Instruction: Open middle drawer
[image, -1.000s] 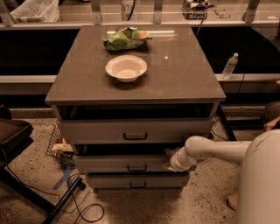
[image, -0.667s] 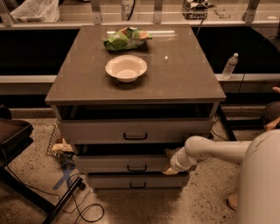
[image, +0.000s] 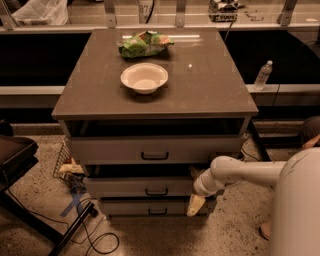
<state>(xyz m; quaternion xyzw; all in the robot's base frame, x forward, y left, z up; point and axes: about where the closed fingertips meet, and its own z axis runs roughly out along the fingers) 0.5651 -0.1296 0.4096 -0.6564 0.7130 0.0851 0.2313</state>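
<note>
The cabinet has three pale grey drawers under a brown top. The middle drawer has a small dark bar handle; it sits between the top drawer and the lowest drawer. Its front stands forward of the lowest drawer's front. My white arm reaches in from the right. My gripper points downward at the right end of the middle drawer front, well right of the handle. Its open fingers are visible below the wrist.
A white bowl and a green bag lie on the cabinet top. A water bottle stands at the right. A dark chair, a wire basket and floor cables are at the left.
The gripper has opened wider at the right end of the middle drawer. The drawers look unchanged.
</note>
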